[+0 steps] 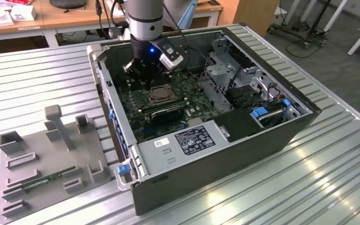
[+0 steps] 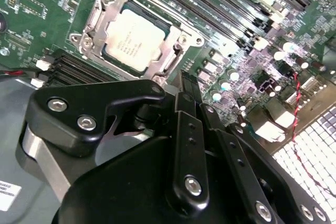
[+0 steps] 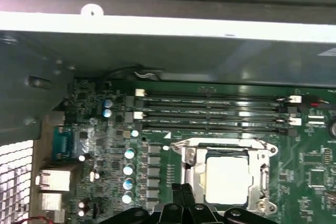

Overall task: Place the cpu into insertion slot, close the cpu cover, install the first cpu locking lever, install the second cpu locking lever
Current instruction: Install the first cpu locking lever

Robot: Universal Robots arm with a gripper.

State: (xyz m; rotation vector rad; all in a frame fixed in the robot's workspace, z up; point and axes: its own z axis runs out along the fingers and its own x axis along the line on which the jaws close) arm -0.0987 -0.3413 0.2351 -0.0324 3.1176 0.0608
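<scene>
here the gripper (image 2: 188,80), its fingers closed on nothing, hovers just beside the cpu (image 2: 132,40), which lies seated in the insertion slot (image 2: 106,55) under the lowered cpu cover (image 2: 176,51); the arm (image 1: 144,18) stands near-vertical inside the open computer case (image 1: 230,154).

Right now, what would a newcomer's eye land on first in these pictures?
The open computer case dominates the exterior view, with the tool hanging inside it above the green motherboard. Close by the tool sits the cpu, its pale metal top framed by the silvery cpu cover. On the exterior view's left, a grey tray holds a memory stick.
</scene>
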